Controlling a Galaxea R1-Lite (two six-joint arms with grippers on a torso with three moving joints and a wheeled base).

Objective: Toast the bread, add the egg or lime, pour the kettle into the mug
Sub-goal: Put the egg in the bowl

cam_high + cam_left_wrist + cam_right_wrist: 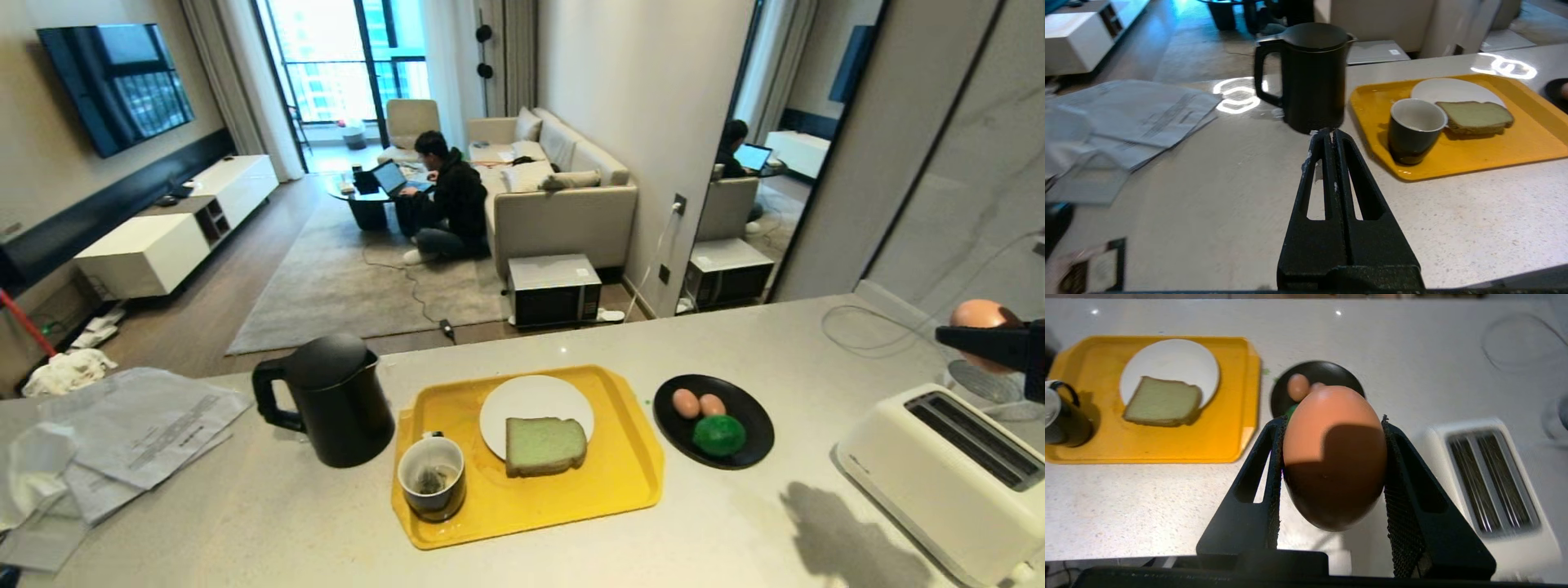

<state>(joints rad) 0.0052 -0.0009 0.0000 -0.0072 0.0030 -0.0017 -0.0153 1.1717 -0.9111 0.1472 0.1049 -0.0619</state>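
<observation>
The right gripper [1333, 457] holds an egg [1334, 457] between its two fingers, raised above the counter [735, 531] near the toaster [947, 482]. In the head view only the tip of this gripper [992, 339] shows at the right edge, with the egg [980, 314] partly hidden behind it and the arm cut off.

On the black plate [755, 416] lie two more eggs [698, 403] and the lime [719, 434]. From the right wrist the held egg covers most of that plate [1327, 371], and only a sliver of green shows.

The bread [544, 446] lies half on the white plate [522, 400], half on the yellow tray [620, 482]. The mug [432, 478] stands on the tray's near left corner with something small inside that is hard to make out. The kettle [335, 400] stands just left of the tray, beside loose papers [122, 433].

The left gripper [1328, 134] is outside the head view. Its own camera shows its fingers pressed together and empty, pointing at the kettle [1310, 77].
</observation>
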